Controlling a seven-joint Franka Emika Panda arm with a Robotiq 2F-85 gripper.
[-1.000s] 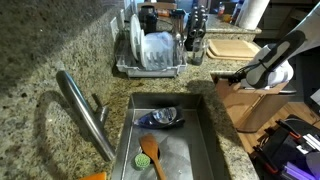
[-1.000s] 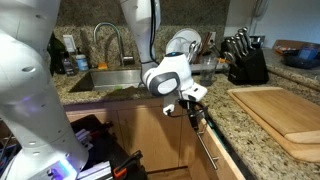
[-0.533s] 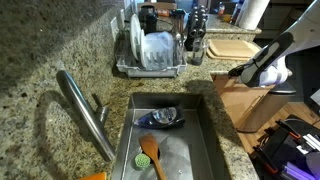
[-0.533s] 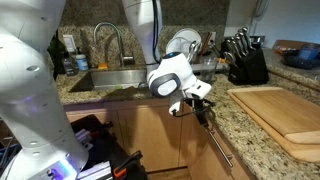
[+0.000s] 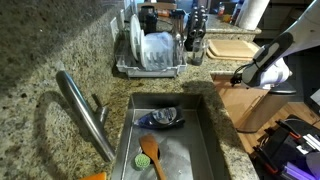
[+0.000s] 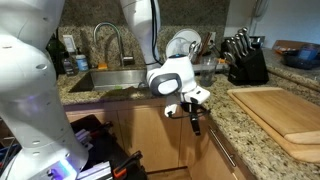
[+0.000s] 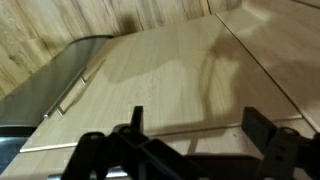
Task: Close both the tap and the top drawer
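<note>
the gripper (image 6: 193, 112) hung with its jaws apart and empty before the wooden drawer front (image 7: 170, 70), right of the sink (image 6: 105, 80), by the granite worktop (image 6: 215, 105) edge.

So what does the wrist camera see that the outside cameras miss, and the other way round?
Only the wrist view shows a bar handle close up, on a wooden front. Only the exterior views show the tap, sink, dish rack and knife block. Both show the open jaws and the wooden cabinet fronts.
</note>
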